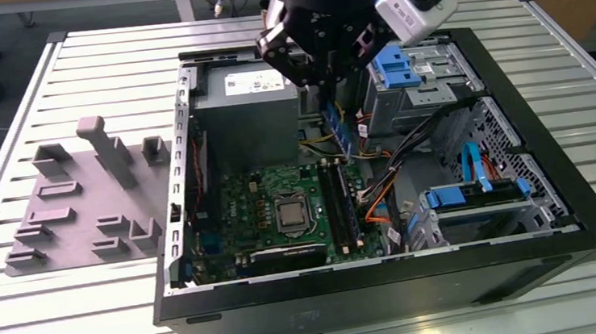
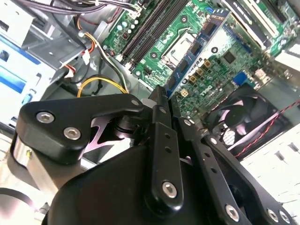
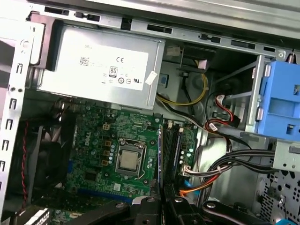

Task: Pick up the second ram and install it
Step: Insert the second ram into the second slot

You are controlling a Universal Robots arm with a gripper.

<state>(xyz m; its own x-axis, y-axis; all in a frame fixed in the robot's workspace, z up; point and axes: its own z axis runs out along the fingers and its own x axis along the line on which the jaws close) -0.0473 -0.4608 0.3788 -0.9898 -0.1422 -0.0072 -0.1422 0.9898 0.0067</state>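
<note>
As the claw (image 1: 320,84) hung over the open computer case (image 1: 396,292) on the slatted worktop (image 1: 105,62) in the exterior view, it gripped the second ram (image 1: 339,131), which pointed down above the black memory slots (image 1: 336,200). In the second wrist view the claw (image 2: 164,96) was pinched narrow on the ram (image 2: 197,51), which reached out over the green motherboard (image 2: 211,79). In the first wrist view the ram (image 3: 160,154) showed edge-on, just beside the slots (image 3: 172,145), with the grey power supply (image 3: 103,65) beyond
</note>
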